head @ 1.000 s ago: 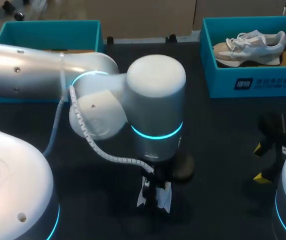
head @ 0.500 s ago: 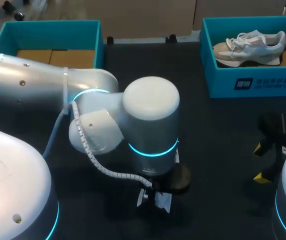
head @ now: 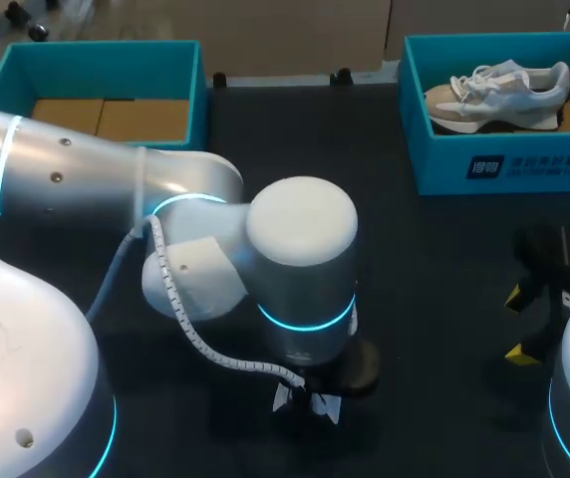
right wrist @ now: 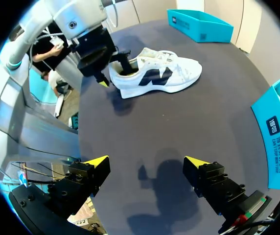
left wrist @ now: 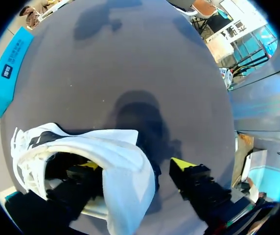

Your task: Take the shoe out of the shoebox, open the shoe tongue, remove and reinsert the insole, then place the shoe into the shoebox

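A white lace-up sneaker (right wrist: 154, 77) stands on our dark counter (head: 444, 299), our left gripper (left wrist: 135, 165) spread astride its heel. Our right gripper (right wrist: 147, 164) hangs spread, well apart from it.

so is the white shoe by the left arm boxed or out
Out: the shoe sits upright on the table, one finger of the left tool inside its opening.

White, navy-marked shoe (right wrist: 157, 78), upright
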